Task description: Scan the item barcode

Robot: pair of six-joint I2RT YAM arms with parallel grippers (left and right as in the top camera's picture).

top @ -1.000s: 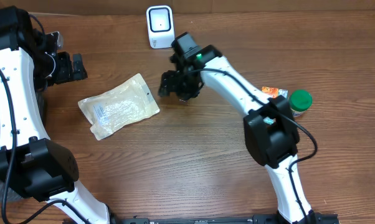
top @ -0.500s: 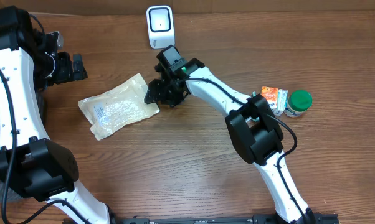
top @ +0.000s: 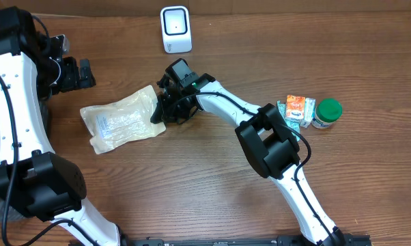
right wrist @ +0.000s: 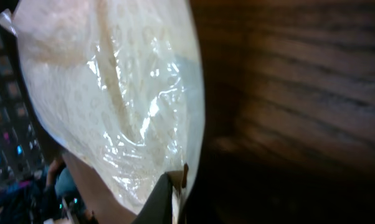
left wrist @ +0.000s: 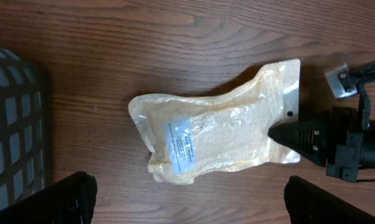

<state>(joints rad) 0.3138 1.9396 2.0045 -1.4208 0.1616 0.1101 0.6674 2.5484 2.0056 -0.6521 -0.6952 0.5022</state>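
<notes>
Cream bubble-padded pouch (top: 123,121) with a white printed label now lies a little further left on the brown wooden table (top: 192,191) than a second ago, its near end more rumpled. The right gripper (top: 161,113) has swung over from beside the white box-shaped scanner (top: 175,29) and stands at the pouch's right sealed edge. Its jaws, spread a second ago, are now pressed together, the tip touching the film (whether any film is caught between them cannot be told). The left gripper (top: 82,72) has not moved, hanging spread wide at the table's left, well apart from the pouch. In the left wrist view the pouch (left wrist: 218,134) lies label up with bare wood on every side, the right gripper (left wrist: 281,134) at its right edge and a black mesh basket (left wrist: 13,124) off to one side. Near the table's right edge a small orange and teal carton (top: 295,108) and a green-lidded jar (top: 327,111) sit just beside each other. Wide open wood lies in front of the pouch and between it and the scanner. The right wrist view shows the crinkled pouch (right wrist: 113,93) close up on dark wood grain
</notes>
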